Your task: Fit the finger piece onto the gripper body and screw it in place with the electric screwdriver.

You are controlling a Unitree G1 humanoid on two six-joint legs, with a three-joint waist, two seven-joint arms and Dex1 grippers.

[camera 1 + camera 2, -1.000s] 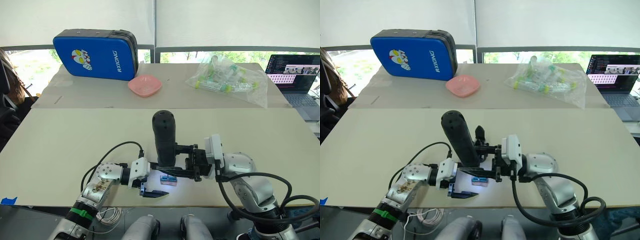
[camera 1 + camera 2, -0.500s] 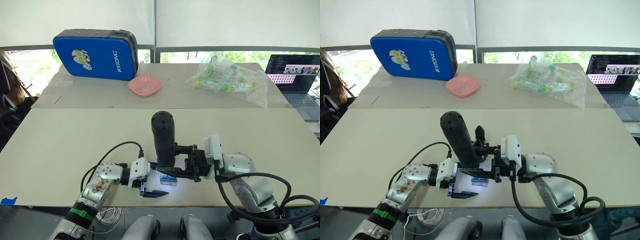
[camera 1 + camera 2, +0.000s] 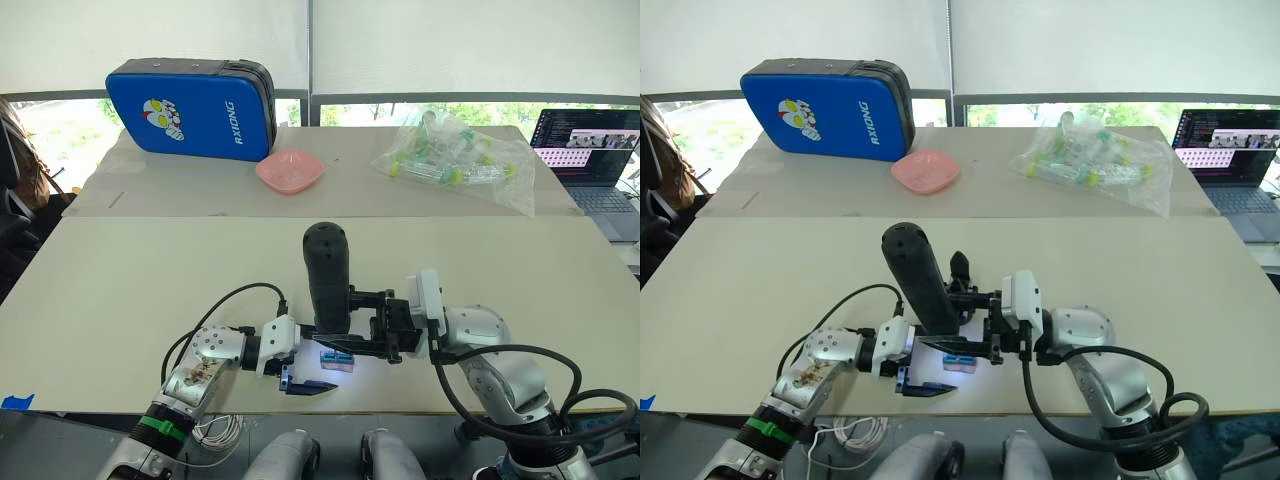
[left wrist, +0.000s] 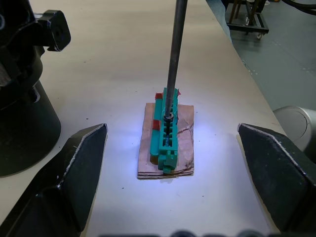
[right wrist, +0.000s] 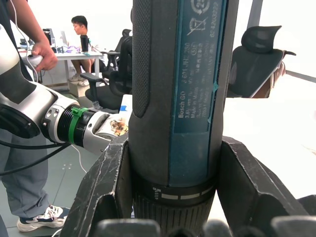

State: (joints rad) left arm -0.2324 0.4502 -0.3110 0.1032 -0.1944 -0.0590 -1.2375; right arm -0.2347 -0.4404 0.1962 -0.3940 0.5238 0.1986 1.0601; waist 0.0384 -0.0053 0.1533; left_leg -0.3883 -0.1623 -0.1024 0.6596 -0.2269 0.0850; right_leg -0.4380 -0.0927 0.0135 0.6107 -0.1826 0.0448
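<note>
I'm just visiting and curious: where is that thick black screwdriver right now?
The electric screwdriver stands nearly upright near the table's front edge, clamped in the right gripper. Its metal bit points down onto a small green-topped block, which lies between the open left gripper's fingers.

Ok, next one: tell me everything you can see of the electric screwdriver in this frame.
The electric screwdriver is a thick, matte black cylinder with a rounded, dimpled top, standing nearly upright over the table. The right gripper holds it, with fingers clamped on both sides of the lower body, which carries a teal printed label. Its thin metal bit points down onto a small green-topped brown block on the table, and the tip looks seated in the green top.
</note>
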